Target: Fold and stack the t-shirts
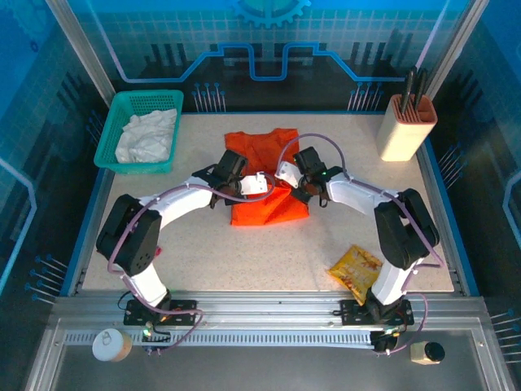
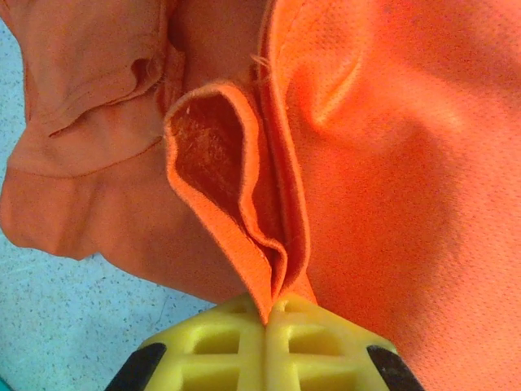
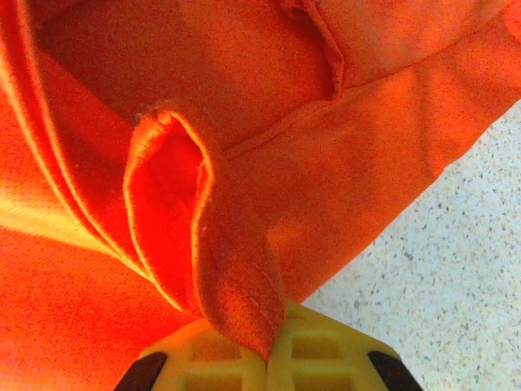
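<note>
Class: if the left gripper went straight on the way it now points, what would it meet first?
The orange t-shirt: the left gripper is shut on a fold of it, and more of that cloth lies directly ahead, though depth is unclear.

The left gripper pinches a doubled fold of the orange t-shirt between its yellow fingers, pressed together at the bottom edge. The fold opens into a loop above them. Speckled pale table shows at lower left.
</note>
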You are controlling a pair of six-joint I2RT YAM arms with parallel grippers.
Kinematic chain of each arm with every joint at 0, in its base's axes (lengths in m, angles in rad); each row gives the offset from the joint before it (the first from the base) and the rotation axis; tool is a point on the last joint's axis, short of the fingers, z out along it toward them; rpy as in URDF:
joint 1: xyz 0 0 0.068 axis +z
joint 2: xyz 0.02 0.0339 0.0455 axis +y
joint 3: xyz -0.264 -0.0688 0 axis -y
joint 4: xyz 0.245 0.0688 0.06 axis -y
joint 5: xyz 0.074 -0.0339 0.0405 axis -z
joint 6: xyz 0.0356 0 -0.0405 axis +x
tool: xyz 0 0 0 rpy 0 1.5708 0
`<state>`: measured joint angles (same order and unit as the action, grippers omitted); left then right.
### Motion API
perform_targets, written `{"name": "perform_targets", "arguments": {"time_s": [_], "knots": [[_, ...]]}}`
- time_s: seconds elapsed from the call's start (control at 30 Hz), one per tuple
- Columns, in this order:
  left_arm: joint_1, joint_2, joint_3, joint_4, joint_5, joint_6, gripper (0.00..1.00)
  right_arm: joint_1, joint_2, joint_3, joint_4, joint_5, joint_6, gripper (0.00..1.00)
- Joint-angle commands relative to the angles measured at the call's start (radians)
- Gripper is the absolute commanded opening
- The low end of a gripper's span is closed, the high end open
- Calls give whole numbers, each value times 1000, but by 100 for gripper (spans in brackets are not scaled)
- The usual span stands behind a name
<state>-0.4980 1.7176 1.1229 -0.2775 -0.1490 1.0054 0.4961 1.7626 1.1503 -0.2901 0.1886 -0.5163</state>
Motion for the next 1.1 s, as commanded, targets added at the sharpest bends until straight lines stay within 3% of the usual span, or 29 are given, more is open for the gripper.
{"name": "perform_targets", "arguments": {"time_s": [0.0,0.5,0.57,0.7,0.87,1.0,1.07], "knots": [[12,24,27,34,10,26,0,-21,36,30,94,18,9,0],[41,125,39,109,-6,-11,0,-43,162,72,172,29,50,0],[47,139,48,123,-23,-42,17,-42,176,74,175,38,61,0],[52,145,42,168,-45,-79,44,-39,189,86,175,79,75,12],[52,121,5,308,-146,-121,61,-44,164,80,206,107,116,35],[52,77,12,479,-407,-188,68,-52,102,34,284,205,145,54],[52,11,-9,545,-462,-218,72,-64,39,-7,334,218,175,59]]}}
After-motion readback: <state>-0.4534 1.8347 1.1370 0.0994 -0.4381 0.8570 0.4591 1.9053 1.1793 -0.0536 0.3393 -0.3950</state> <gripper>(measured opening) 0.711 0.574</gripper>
